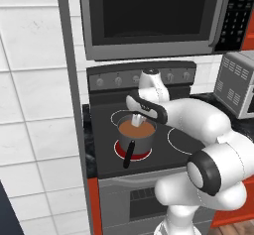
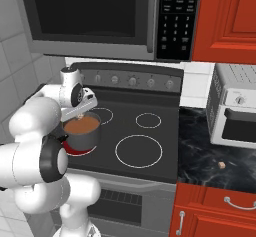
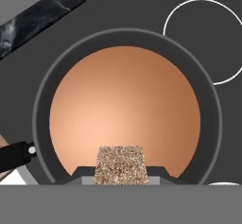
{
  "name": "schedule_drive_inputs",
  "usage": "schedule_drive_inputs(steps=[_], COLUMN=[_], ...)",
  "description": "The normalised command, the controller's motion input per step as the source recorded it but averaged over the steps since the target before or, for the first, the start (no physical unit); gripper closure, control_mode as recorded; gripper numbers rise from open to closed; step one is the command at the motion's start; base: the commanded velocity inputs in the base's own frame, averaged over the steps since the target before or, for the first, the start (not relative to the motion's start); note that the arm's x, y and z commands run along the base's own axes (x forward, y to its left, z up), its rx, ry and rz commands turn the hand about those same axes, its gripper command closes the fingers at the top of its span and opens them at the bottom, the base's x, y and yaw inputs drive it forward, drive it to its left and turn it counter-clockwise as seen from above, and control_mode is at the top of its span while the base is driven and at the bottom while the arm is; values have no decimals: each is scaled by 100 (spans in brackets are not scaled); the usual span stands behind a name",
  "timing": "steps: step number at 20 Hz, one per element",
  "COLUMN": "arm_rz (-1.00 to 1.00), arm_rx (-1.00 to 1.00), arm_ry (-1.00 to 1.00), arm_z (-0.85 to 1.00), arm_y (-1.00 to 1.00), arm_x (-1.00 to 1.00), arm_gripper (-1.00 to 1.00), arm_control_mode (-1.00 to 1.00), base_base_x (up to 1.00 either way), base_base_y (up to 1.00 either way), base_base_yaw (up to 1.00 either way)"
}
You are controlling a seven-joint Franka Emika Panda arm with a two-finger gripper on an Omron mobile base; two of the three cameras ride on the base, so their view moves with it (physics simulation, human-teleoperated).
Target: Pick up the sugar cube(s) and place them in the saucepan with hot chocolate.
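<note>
The two-finger gripper point(image 3: 121, 176) of the white arm was held directly above the small round grey metal saucepan point(image 1: 135, 139), its narrowly set jaws clamped on a tiny speckled tan sugar cube point(image 3: 120, 165). In the hand view, the cube was seen between the dark fingertips point(image 3: 156, 173), poised over the smooth reddish-brown hot chocolate point(image 3: 125, 112) that filled the pan. The saucepan was seated on the glowing red front-left burner point(image 1: 120, 151) of the black glass stovetop point(image 2: 150, 146), with its long black stick handle point(image 1: 129, 154) pointed toward the front edge. A second small tan cube point(image 2: 221, 165) was seen lying on the black marbled counter point(image 2: 200, 156), near the white toaster oven point(image 2: 235, 112) and well apart from the pan.
</note>
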Motion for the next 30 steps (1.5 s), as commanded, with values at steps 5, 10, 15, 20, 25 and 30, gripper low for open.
schedule_drive_inputs(steps=[5,10,15,20,25,30], arm_rz=[-2,-1,0,0,0,0], arm_rx=[0,0,0,0,0,0], arm_ry=[0,0,0,0,0,0], arm_z=[0,0,-6,-30,-22,0], arm_y=[0,0,0,0,0,0], arm_x=[0,1,24,22,2,0], arm_gripper=[100,100,100,100,100,-100], arm_control_mode=[-100,-100,-100,-100,-100,-100], base_base_x=[0,0,0,0,0,0], base_base_y=[0,0,0,0,0,0], base_base_yaw=[0,0,0,0,0,0])
